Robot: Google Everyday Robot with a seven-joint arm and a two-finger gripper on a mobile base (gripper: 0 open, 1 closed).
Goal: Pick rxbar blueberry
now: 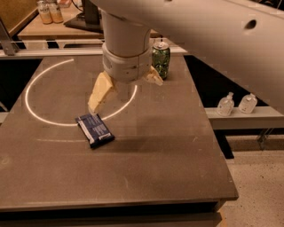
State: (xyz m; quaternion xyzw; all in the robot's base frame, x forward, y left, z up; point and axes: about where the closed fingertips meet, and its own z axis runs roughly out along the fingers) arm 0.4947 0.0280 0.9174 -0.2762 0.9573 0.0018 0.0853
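The rxbar blueberry (94, 130) lies flat on the dark table, left of centre, in a navy wrapper with white print. My gripper (127, 95) hangs under the big white arm, above and just behind the bar, not touching it. It is open. One cream finger (100, 94) points down-left, with its tip just above the bar's far end. The other finger (154, 77) sticks out to the right, near the can.
A green soda can (160, 60) stands upright at the table's back, close to the right finger. A bright ring of light (33, 111) lies on the table (168, 168). Two small clear bottles (226, 105) sit on a ledge to the right. Jars stand on a back counter (49, 12).
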